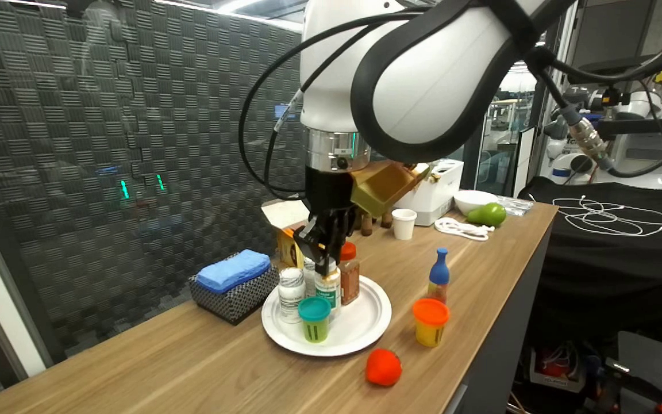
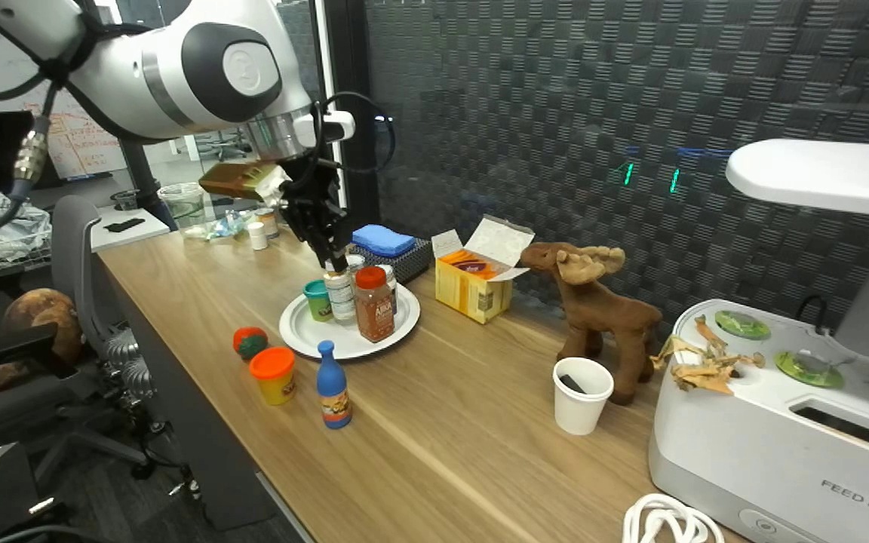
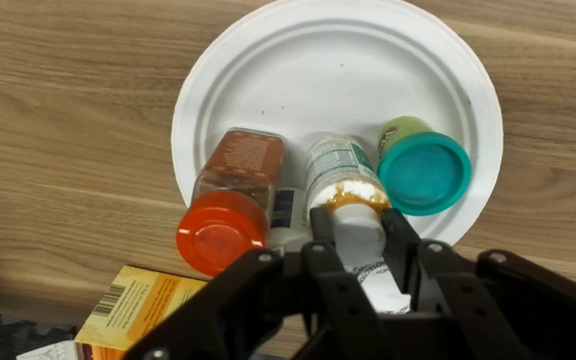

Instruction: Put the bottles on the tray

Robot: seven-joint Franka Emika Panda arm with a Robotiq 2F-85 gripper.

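Okay, clamped on the white cap (image 3: 360,237) of the green-and-white-labelled supplement bottle (image 3: 335,160), pinching from both sides with the Robotiq gripper (image 3: 356,215). Roughly upright on or just over the round white plate (image 1: 365,322); can't tell about actual contact underneath. Packed in tight with a teal-lidded Play-Doh tub (image 3: 425,172), a red-capped spice jar (image 3: 243,155) and a pair of white pill bottles (image 1: 291,296).

Probably light, stiff plastic, so not very fragile, but tippy with a hold this high. Watch those amber smears (image 3: 340,198) just under the cap, maybe sticky, maybe slick. Normally worth going for the body, but with neighbours this close, fair enough grabbing the top.

By the looks of it, left to bring over: the orange-lidded Play-Doh tub (image 2: 274,373) and the blue long-necked bottle (image 2: 333,386), both on the wood-look counter (image 2: 480,422). Guessing hollow and slippery around that tapered neck, so better taken by the labelled body, gently.
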